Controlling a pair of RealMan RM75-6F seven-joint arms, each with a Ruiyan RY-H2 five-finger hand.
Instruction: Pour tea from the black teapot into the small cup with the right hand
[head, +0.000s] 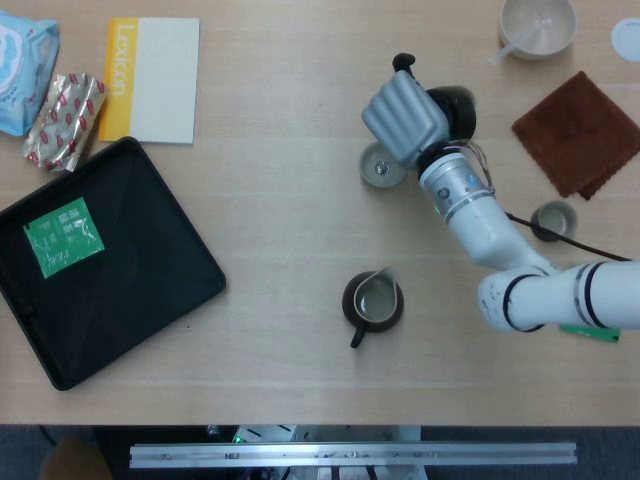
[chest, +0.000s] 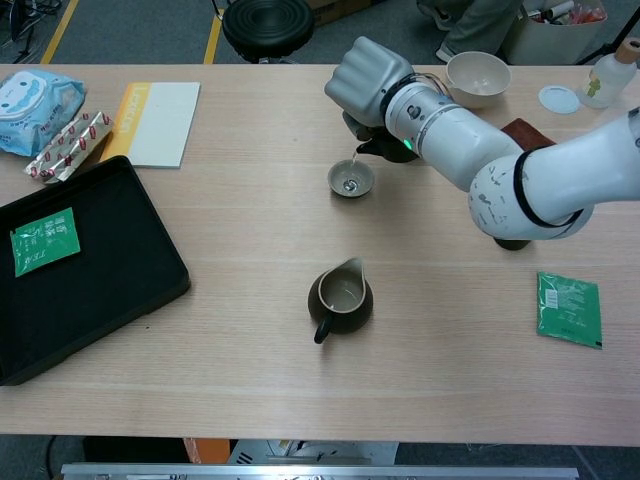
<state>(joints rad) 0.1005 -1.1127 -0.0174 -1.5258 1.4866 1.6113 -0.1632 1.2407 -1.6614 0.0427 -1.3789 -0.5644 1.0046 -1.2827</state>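
The pour itself is in hand. The teapot (chest: 385, 150) is held tilted by the right hand (chest: 366, 80), its spout just above the cup (chest: 351, 178), and in the chest view a thin thread of tea can be seen falling from spout to cup. The cup stands on the counter (chest: 250, 240) just in front of the hand and partly under it in the head view, where most of it (head: 378, 165) shows beside the knuckles.

The next move is judged to call for the tilt to be kept steady until the small cup is nearly full, then for the pot to be righted gently so the stream is cut without a drip on the wood. The cup is small, so little tea should be needed; it is still nearly empty in the chest view.

The fingers (head: 400, 115) of the right hand are clenched tight around the teapot, most of which is hidden beneath them; only its dark body and the knobbed end (head: 404, 63) are seen past the hand. How the grip lies on the handle cannot be told. The left hand is not shown in either view.
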